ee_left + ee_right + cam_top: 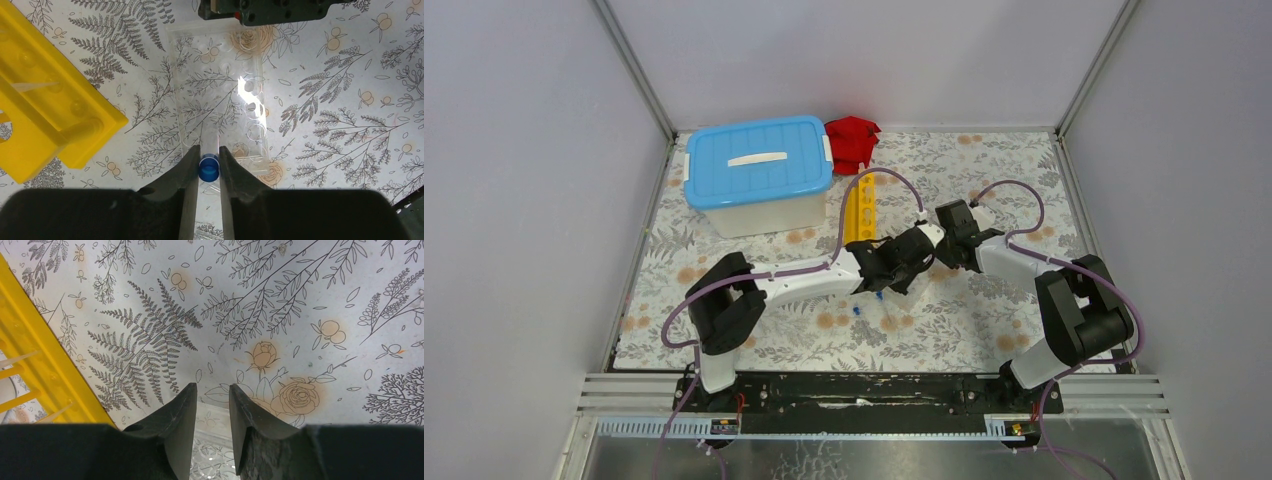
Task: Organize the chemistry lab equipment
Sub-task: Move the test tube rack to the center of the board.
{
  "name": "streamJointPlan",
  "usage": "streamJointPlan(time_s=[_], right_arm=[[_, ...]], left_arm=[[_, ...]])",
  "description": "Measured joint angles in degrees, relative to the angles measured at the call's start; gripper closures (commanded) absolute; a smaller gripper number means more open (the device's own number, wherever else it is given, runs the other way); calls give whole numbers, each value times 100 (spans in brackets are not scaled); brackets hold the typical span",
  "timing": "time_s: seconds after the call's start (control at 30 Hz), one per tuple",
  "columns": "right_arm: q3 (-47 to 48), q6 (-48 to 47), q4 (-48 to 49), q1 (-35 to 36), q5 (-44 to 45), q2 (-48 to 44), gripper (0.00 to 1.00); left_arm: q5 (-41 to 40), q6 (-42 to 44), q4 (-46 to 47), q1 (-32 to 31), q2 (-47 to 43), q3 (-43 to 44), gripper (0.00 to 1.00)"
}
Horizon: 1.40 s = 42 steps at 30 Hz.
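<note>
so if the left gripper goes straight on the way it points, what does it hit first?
Probably the clear tube holder: the left gripper, shut on a blue-capped tube, points down at its near end. The tube would touch before the fingers; depth is unclear.

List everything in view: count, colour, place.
tub: one, white with blue lid, far left.
cloth: one, red, right of the tub.
rack: one, yellow, holed, mid-table.
tube holder: one, clear, beside the rack.
held tube: one, clear with blue cap, over the holder.
loose tubes: at least two, blue-capped, near the arms; too small to count surely.
table cover: one, floral.
left gripper: one, black, shut on the held tube.
right gripper: one, black, at the holder's far end; grip unclear.
</note>
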Motion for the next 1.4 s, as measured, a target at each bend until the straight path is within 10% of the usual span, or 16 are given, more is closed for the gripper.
streamJointPlan(time_s=[0.4,1.4], right_arm=[[0,-4,-2,-4,2,4,63],[103,-903,-507,-26,686,-1209,54]], left_arm=[[48,-59,-70,37,22,2,54],[-326,-442,-299,-46,-1161,278,45]])
